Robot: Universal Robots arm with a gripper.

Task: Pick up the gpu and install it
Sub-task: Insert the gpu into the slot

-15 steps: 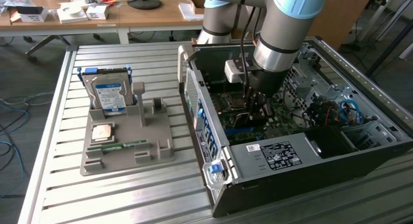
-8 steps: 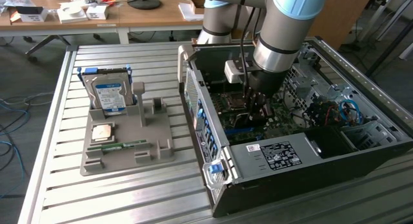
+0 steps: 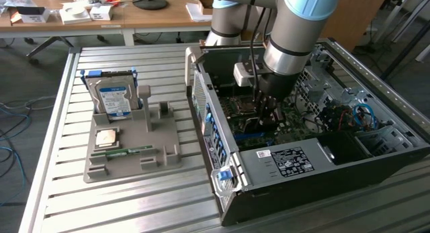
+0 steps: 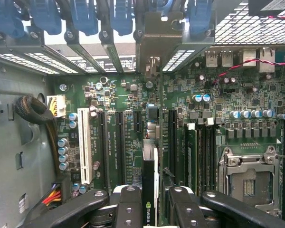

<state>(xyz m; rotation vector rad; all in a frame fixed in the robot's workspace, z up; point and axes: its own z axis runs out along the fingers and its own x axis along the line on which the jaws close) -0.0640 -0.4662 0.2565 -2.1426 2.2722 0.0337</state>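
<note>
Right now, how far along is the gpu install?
Done: the pickup; the gpu is off the grey holder. In hand: the gripper clamps it edge-on inside the case, above the expansion slots of the motherboard. Left: seating and release; I cannot tell whether its edge has entered a slot yet.

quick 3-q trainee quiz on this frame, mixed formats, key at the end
1. True or false: the end effector grips the gpu above the motherboard.
2. Where does the hard drive stand? A in the grey holder, B on the floor, C on the wooden desk.
3. Fill in: the memory stick lies on the exterior view's ____ of the computer case.
Key: 1 true; 2 A; 3 left.
</note>
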